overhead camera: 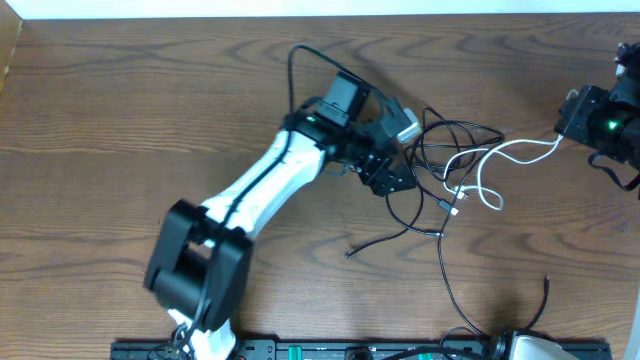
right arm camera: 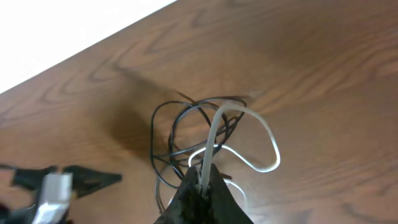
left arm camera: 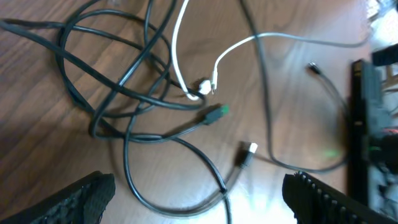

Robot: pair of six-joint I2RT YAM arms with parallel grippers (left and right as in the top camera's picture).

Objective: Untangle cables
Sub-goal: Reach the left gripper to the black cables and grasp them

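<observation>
Cables (overhead camera: 455, 160): one white cable (right arm camera: 271, 148) (clamped in right jaws), several black; left jaws apart.

Bright even light, table (left arm camera: 56, 143) glare, blurred wrist views

White arm (overhead camera: 262, 185), seemingly black end effector (overhead camera: 402, 152)

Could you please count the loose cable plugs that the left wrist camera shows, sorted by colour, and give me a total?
Green-tipped plug: 1
Silver-tipped plug: 1
Small dark plug: 1
White plugs on the white cable: 2
Total: 5
</observation>
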